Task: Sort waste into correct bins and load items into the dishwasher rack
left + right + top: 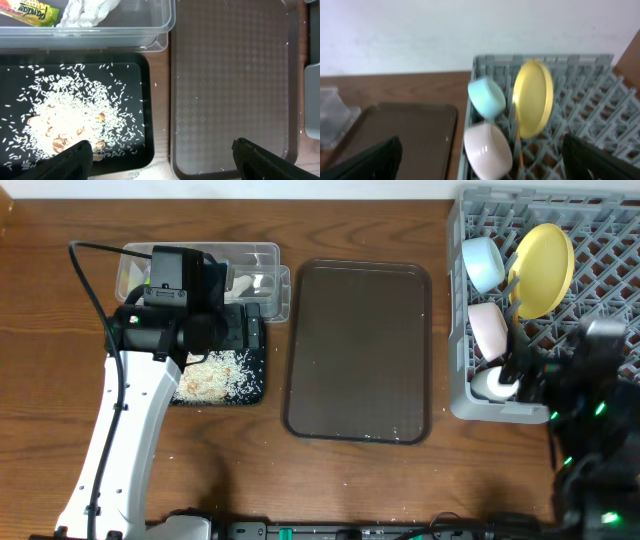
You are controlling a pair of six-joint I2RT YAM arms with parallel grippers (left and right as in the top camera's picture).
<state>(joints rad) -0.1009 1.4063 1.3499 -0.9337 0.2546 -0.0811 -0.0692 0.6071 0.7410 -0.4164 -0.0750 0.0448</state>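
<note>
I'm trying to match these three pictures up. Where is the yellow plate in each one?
Overhead: upper right, the yellow plate stands on edge in the grey rack.
Left wrist: not in it.
Right wrist: right of centre, upright in the same rack.
Shared landmark: the brown tray, in all three views.

clear plastic container (150,20), grey plastic rack (600,300)

Wooden table (40,300) bearing bins (262,252), tray (360,350), rack (490,410)
</note>
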